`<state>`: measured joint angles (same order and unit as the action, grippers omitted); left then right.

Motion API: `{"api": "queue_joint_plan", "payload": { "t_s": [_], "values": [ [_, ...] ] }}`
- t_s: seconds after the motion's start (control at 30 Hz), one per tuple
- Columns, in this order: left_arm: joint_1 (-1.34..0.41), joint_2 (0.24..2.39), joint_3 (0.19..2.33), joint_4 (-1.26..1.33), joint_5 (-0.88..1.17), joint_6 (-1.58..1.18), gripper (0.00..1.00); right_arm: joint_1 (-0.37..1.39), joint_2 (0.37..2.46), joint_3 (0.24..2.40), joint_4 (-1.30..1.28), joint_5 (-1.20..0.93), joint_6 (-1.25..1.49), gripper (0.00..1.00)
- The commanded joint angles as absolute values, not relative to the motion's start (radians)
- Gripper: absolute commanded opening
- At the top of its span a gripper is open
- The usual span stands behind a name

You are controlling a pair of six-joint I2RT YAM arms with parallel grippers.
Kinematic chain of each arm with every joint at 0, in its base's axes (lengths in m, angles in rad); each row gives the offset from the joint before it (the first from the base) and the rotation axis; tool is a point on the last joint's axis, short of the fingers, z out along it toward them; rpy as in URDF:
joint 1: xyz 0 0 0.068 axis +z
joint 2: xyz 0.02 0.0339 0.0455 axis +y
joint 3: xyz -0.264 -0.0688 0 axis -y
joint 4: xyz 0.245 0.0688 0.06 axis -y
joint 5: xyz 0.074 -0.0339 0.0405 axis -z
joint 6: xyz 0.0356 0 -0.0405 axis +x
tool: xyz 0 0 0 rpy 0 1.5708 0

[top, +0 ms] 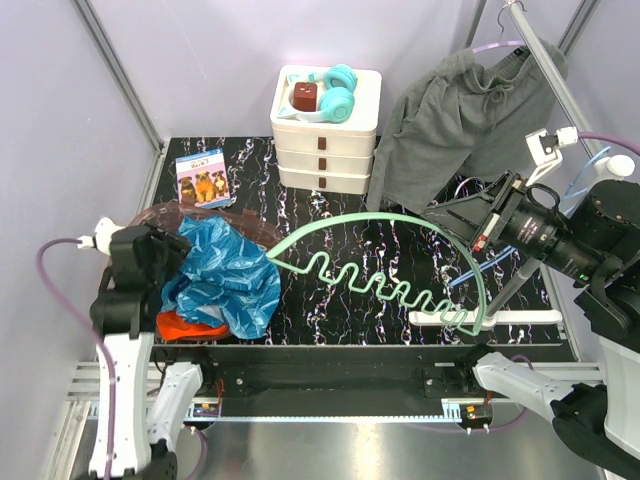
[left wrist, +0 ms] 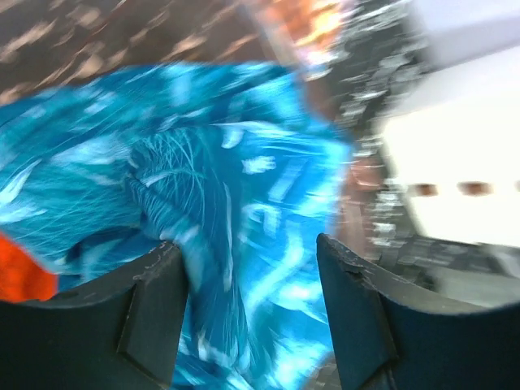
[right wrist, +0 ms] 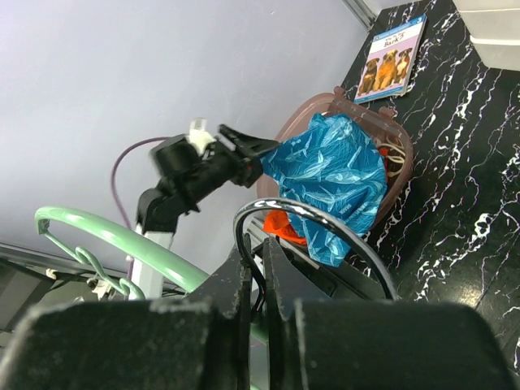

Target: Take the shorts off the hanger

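Note:
The blue mottled shorts lie bunched in a tub at the left, on top of the orange shorts. My left gripper is at their left edge. In the left wrist view its jaws stand wide apart with blue fabric between them, blurred. The grey shorts hang on a purple hanger at the back right. My right gripper is shut on the chrome hook of a bare green hanger above the table.
A brownish see-through tub holds the blue and orange shorts. White stacked drawers with teal headphones stand at the back, with a dog booklet to their left. A metal rack pole slants at the right. A white bar lies front right.

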<state>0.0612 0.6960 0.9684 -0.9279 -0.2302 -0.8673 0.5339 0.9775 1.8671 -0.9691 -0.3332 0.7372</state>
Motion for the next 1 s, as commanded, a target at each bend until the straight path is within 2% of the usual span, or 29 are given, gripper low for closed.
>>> {"api": "queue_joint_plan", "payload": {
  "t_s": [0.0,0.07,0.2,0.27,0.3,0.37,0.53,0.6,0.7,0.8,0.87,0.9,0.97],
  "values": [
    [0.067,0.608,1.037,-0.873,-0.054,-0.816,0.64,0.532,0.965,1.838,-0.897,-0.347,0.719,0.00],
    [0.066,0.601,1.042,-0.854,0.027,-0.766,0.57,0.532,0.965,1.827,-0.896,-0.353,0.712,0.00],
    [0.066,0.614,1.034,-0.847,0.245,-0.738,0.52,0.532,0.980,1.844,-0.891,-0.374,0.704,0.00],
    [0.067,0.629,0.959,-0.786,0.345,-0.768,0.48,0.532,0.980,1.838,-0.888,-0.370,0.703,0.00],
    [0.066,0.635,0.924,-0.750,0.462,-0.781,0.46,0.531,0.977,1.823,-0.885,-0.367,0.703,0.00],
    [0.066,0.656,0.847,-0.709,0.517,-0.801,0.42,0.532,0.966,1.801,-0.867,-0.365,0.712,0.00],
    [0.066,0.666,0.729,-0.725,0.413,-0.810,0.36,0.532,0.960,1.804,-0.861,-0.367,0.715,0.00],
    [0.066,0.701,0.683,-0.780,0.317,-0.865,0.27,0.532,0.953,1.807,-0.862,-0.356,0.704,0.00],
    [0.067,0.811,0.609,-0.734,0.278,-0.902,0.26,0.532,0.942,1.812,-0.862,-0.315,0.693,0.00],
    [0.069,1.012,0.598,-0.672,0.229,-0.847,0.25,0.532,0.946,1.813,-0.861,-0.322,0.699,0.00],
    [0.071,1.092,0.617,-0.678,0.108,-0.813,0.20,0.534,0.936,1.784,-0.854,-0.319,0.700,0.00],
    [0.080,1.150,0.641,-0.686,0.083,-0.786,0.14,0.532,0.921,1.772,-0.853,-0.301,0.696,0.00],
    [0.081,1.180,0.664,-0.687,0.033,-0.775,0.12,0.532,0.910,1.740,-0.854,-0.284,0.693,0.00]
  ]
}}
